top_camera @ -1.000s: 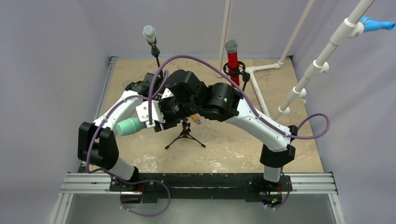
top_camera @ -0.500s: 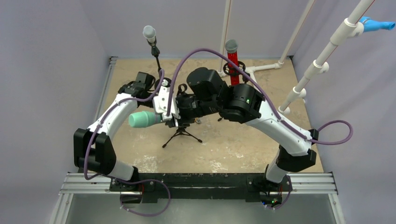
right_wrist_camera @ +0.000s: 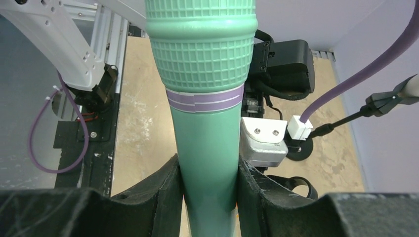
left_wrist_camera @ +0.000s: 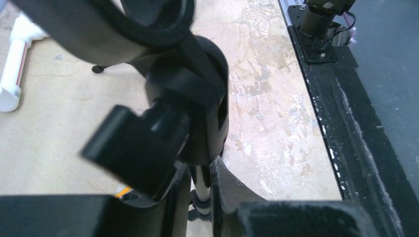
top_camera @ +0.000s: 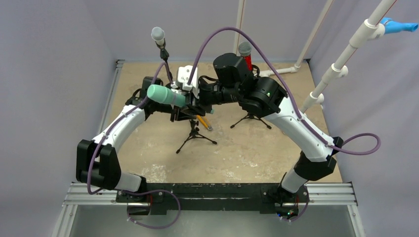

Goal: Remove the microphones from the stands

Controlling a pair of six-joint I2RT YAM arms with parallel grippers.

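Over the sandy table (top_camera: 257, 148) the left arm (top_camera: 123, 123) and right arm (top_camera: 296, 127) arch in to meet above the small tripod stand (top_camera: 196, 137). The teal microphone (top_camera: 165, 95) lies nearly level at its top, head pointing left. The left gripper (left_wrist_camera: 200, 195) is opening around the thin stem (left_wrist_camera: 199, 180) under the clip (left_wrist_camera: 188, 84) — likely to let the tripod go — while the right gripper (right_wrist_camera: 208, 190) clasps the microphone's body below its purple band (right_wrist_camera: 205, 101), holding it free of the clip. Its tail has cleared the clip.
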